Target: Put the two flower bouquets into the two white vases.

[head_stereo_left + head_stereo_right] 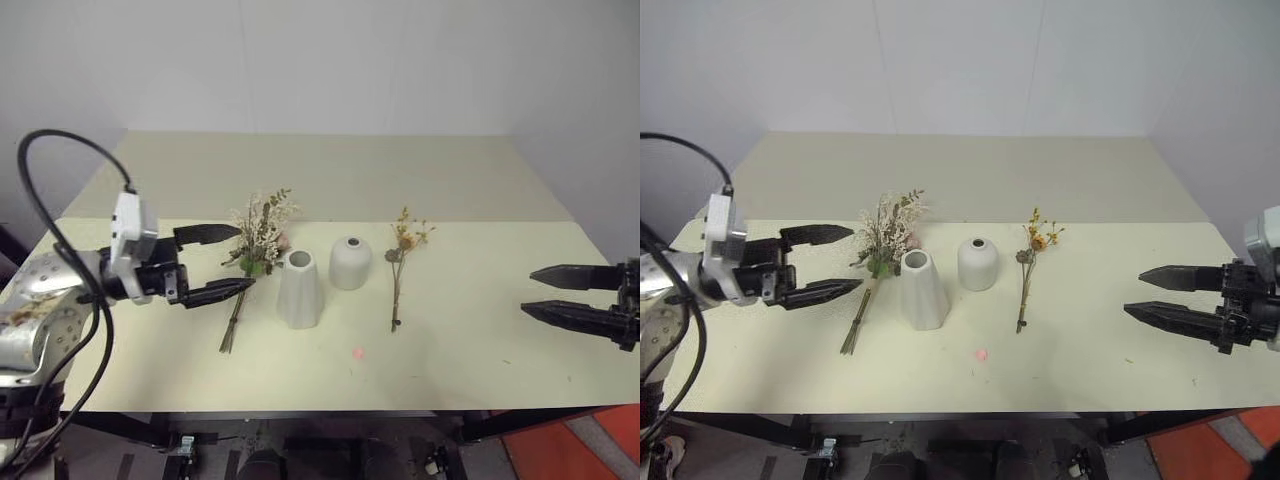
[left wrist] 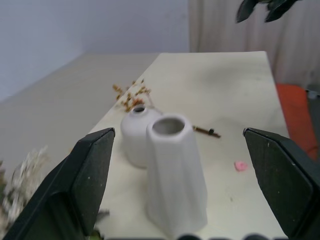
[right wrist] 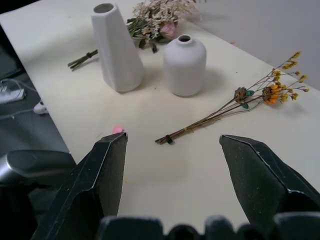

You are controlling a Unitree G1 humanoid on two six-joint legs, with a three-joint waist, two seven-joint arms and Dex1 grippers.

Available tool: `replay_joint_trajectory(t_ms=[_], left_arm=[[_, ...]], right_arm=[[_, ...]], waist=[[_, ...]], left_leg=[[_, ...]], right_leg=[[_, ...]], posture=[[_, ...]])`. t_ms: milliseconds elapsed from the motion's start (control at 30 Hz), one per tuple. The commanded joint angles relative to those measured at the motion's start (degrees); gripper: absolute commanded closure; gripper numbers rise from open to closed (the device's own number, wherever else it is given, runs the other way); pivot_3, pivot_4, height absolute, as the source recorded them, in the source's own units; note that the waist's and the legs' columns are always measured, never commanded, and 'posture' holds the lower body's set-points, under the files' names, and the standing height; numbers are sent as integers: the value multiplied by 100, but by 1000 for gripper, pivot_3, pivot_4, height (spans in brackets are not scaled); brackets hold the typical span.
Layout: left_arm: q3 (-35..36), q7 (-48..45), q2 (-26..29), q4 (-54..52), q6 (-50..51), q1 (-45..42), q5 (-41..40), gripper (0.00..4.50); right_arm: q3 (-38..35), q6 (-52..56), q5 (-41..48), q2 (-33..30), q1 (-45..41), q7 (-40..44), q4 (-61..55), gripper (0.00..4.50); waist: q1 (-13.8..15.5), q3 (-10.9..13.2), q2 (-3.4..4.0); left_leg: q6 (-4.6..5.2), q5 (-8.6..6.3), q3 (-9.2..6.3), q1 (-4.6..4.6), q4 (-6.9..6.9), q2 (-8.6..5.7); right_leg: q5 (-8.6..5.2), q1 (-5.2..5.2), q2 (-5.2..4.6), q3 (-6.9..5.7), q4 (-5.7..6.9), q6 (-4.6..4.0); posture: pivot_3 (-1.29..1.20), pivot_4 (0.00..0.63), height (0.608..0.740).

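Note:
A bushy bouquet with cream flowers, a pink rose and green leaves lies flat on the table, stems toward the front edge. To its right stand the taller tapered white vase and the shorter rounded white vase. Further right lies the thin sprig with yellow-orange blossoms. My left gripper hovers open just left of the bushy bouquet, fingers level and pointing right with nothing between them. Open and empty too, my right gripper hangs at the table's right edge, well apart from the sprig.
A small pink speck lies on the table in front of the vases. Behind the flowers the table stretches back to a white wall. A black cable loops over my left arm. An orange-red object lies on the floor at the right.

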Motion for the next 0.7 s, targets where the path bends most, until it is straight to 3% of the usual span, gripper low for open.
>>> replay_joint_trajectory(t_ms=[33,200,300,400,500,700], left_arm=[[88,-91,120,19,35,-111,-71,17],[-12,-187,67,50,23,-409,-150,17],[-67,-169,50,51,35,-513,-106,17],[-117,-222,28,85,84,-641,-149,17],[-237,-236,36,142,130,-767,-80,17],[-276,-229,-37,118,198,-856,-122,17]], right_arm=[[266,435,208,1,-408,-714,-79,940],[1557,1394,205,259,-1654,-2248,-124,940],[2134,1830,186,508,-2289,-2713,-14,940],[2743,2880,83,1171,-3390,-3533,543,940],[3243,3816,-555,2082,-4389,-4508,1325,940],[3727,4055,-1283,2925,-5179,-5028,2320,940]], waist=[[-51,-1,1],[-95,0,0],[-85,0,0],[-85,0,0],[-115,0,0],[-82,1,2]], left_leg=[[0,0,3,1,-1,0],[0,0,5,1,3,1],[-1,0,3,-1,2,1],[0,0,4,-12,3,0],[0,0,3,-15,6,-2],[0,0,-5,-35,-1,-2]], right_leg=[[0,-1,0,4,1,0],[0,-2,1,8,3,0],[1,-4,2,8,2,-1],[2,-16,0,8,1,-4],[4,-18,-1,9,2,-6],[7,-34,-2,-4,13,-7]], posture=[[0,150,740],[0,150,740],[0,150,740],[0,150,740],[0,150,740],[0,150,740]])
